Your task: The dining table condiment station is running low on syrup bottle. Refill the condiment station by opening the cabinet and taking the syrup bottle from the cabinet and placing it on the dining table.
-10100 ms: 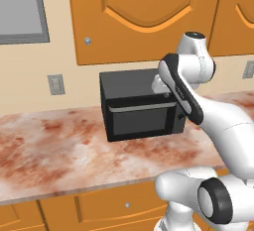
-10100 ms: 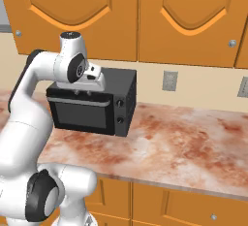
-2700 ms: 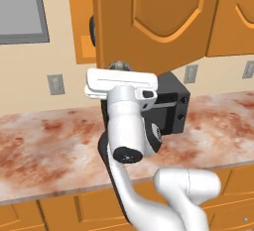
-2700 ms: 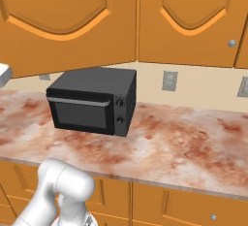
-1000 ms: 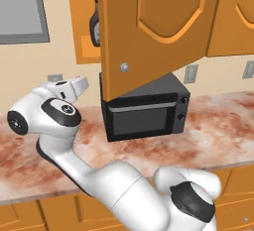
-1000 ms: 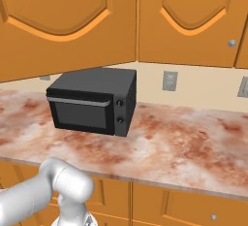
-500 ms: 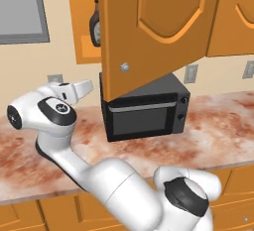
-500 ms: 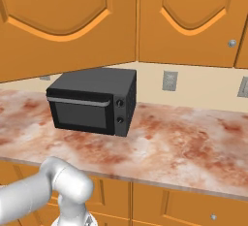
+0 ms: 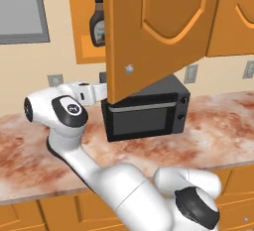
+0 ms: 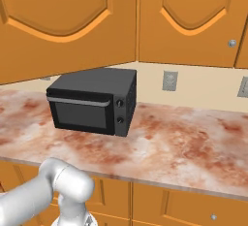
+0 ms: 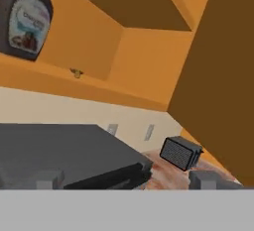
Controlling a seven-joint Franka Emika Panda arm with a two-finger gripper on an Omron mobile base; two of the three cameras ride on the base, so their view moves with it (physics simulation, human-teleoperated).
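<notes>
I have the orange wooden wall cabinet (image 9: 89, 27) open: its arch-panelled door (image 9: 154, 31) with the small round silver knob (image 9: 129, 69) stands swung out over the black countertop microwave (image 9: 146, 113), which leaves the shelf reachable from the left.

The dark brown syrup bottle with a pale label (image 9: 97, 23) stands upright on that shelf, near the front edge, untouched. In the hand view it sits at the upper left (image 11: 25, 19), so the hand looks up at it from below.

The gripper (image 9: 101, 92) hovers low, just beside the microwave's top left corner and below the cabinet floor, well apart from the bottle. Its jaws stand fully spread and hold nothing, ready for the bottle's body.

I judge the next step is to raise the hand and approach the bottle.
</notes>
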